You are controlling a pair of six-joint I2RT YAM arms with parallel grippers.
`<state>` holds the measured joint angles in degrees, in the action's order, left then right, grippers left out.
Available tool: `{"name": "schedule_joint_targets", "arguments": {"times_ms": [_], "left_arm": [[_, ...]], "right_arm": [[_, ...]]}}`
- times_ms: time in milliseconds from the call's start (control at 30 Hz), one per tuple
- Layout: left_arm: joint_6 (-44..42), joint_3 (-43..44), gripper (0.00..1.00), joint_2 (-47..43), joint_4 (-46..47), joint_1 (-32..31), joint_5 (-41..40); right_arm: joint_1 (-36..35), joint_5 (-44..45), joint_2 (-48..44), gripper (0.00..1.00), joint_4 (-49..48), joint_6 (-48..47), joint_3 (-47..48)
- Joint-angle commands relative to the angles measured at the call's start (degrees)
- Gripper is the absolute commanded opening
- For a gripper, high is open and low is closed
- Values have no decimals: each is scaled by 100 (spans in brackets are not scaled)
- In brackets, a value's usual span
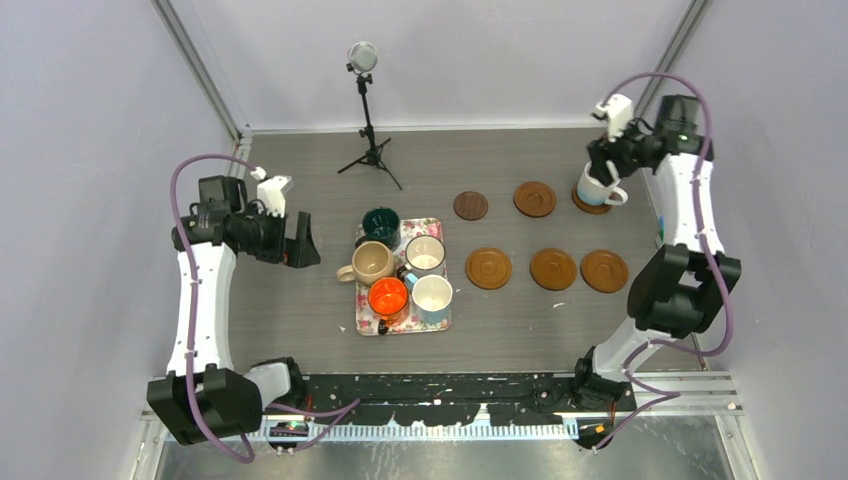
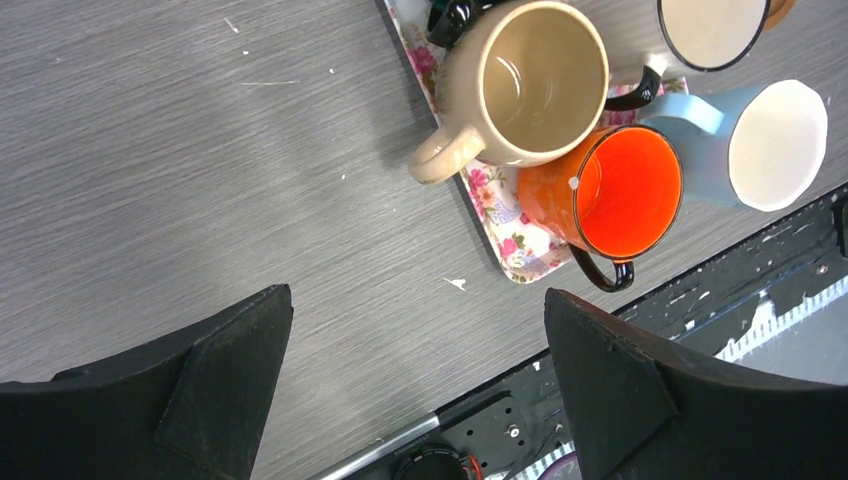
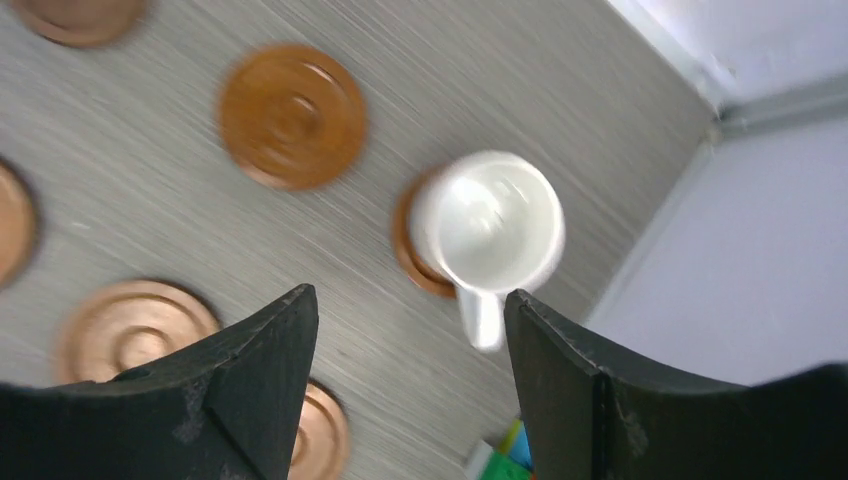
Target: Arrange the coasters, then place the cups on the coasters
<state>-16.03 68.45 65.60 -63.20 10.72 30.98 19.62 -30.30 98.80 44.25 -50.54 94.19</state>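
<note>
Left hand (image 2: 418,300) and right hand (image 3: 410,293) gape empty; the beige mug (image 2: 525,85) looks stiff, slick, chippable: pinch its wall.

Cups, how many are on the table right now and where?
6. Five stand on the floral tray: dark green cup, beige cup, cream cup, orange cup, light blue cup. The white cup sits on the far-right coaster. None seems hidden.

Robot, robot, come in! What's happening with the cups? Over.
Left gripper open, right gripper open. White cup on far-right coaster. Five cups on tray, five coasters bare. Nothing in the way.
</note>
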Motion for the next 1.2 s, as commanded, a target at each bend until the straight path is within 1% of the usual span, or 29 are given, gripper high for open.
{"name": "schedule_joint_targets", "arguments": {"times_ms": [0,100,133,200,333,433,567,633,700,833,1033,1167], "left_arm": [[-377,-102,100,-114,-105,-16,174],[-516,-105,100,-56,-129,-10,223],[-545,-123,100,-21,-100,-13,255],[-570,-131,100,87,15,-16,312],[-358,82,100,517,359,-34,490],[-4,340,99,998,768,-224,596],[629,645,97,1732,1400,-452,595],[972,760,97,2089,1747,-550,640],[1331,806,99,2385,2101,-666,645],[1888,883,100,2961,2612,-956,599],[2317,1029,100,3611,3024,-1487,572],[2323,1292,99,4031,3114,-1774,642]], "right_arm": [[-1159,260,-496,73,346,630,-39],[-1912,569,-466,73,99,1111,-153],[-2245,646,-405,73,26,1273,-149],[-2668,734,-223,73,-68,1557,-78],[-3227,904,155,73,-374,2033,45],[-3470,862,415,73,-446,2241,104],[-3540,742,486,73,-612,2426,-66],[-3539,756,453,73,-656,2404,-192],[-3536,796,403,73,-672,2344,-321],[-3543,811,297,73,-734,2286,-586],[-3530,824,262,73,-847,2222,-828],[-3503,827,288,73,-890,2163,-913]]}}
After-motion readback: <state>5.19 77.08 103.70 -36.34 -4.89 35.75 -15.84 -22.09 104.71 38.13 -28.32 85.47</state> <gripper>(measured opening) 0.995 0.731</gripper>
